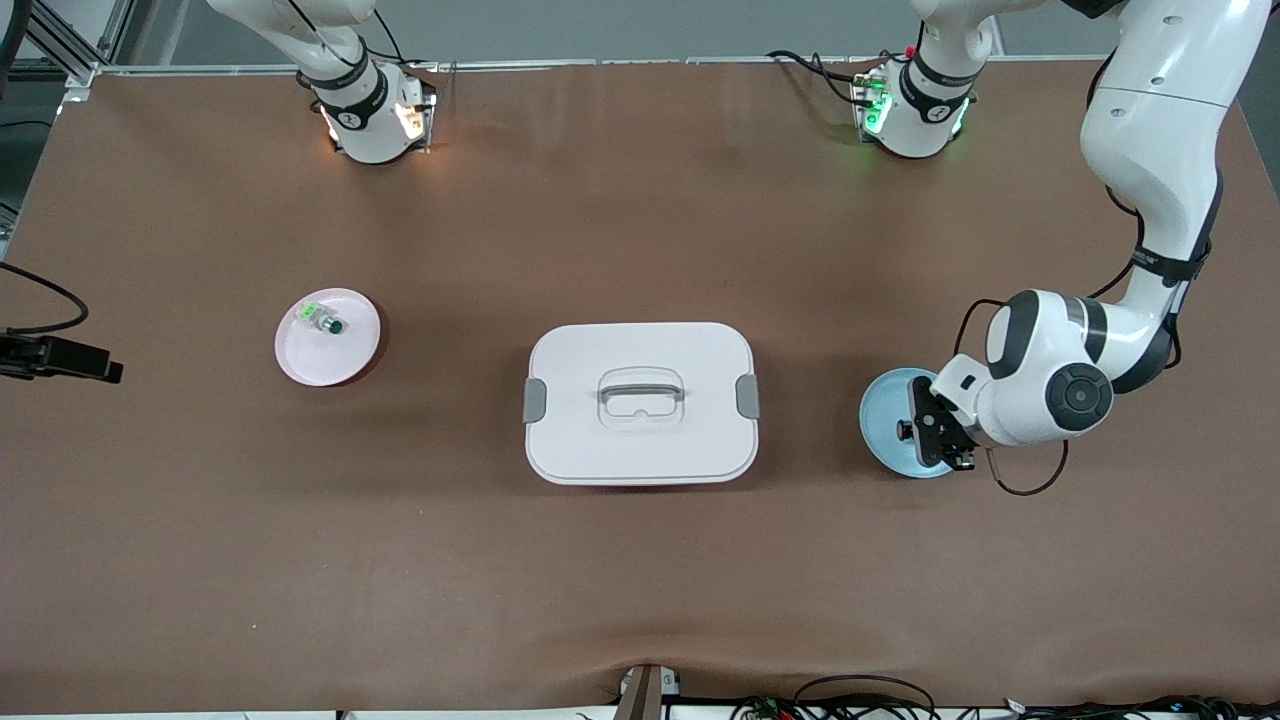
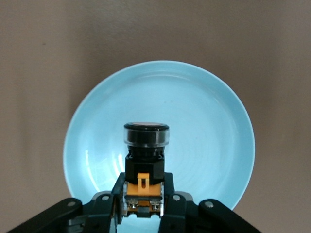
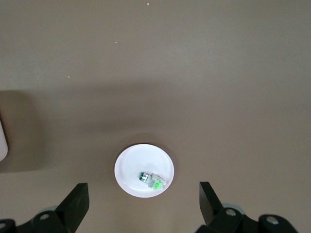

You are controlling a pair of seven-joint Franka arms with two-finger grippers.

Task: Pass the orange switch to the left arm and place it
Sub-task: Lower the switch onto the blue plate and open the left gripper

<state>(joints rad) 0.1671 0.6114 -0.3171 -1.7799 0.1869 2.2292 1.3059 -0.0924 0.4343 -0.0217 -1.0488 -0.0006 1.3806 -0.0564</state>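
My left gripper (image 2: 144, 193) is shut on the orange switch (image 2: 146, 160), pinching its orange-tan base between the fingers with the black, orange-capped head pointing away. In the front view the left gripper (image 1: 937, 436) and orange switch (image 1: 906, 430) are over the light blue plate (image 1: 885, 415), at the left arm's end of the table. The white box (image 1: 640, 345) sits mid-table, apart from both grippers. My right gripper (image 3: 142, 195) is open and empty, high over the pink plate (image 3: 130, 167). It shows at the left edge of the front view.
The pink plate (image 1: 350, 355) lies toward the right arm's end of the table and holds a small green and clear switch (image 1: 322, 318). The light blue plate (image 2: 204, 126) holds nothing else. Brown table cloth surrounds the box. My right gripper (image 1: 60, 358) juts in at the table edge.
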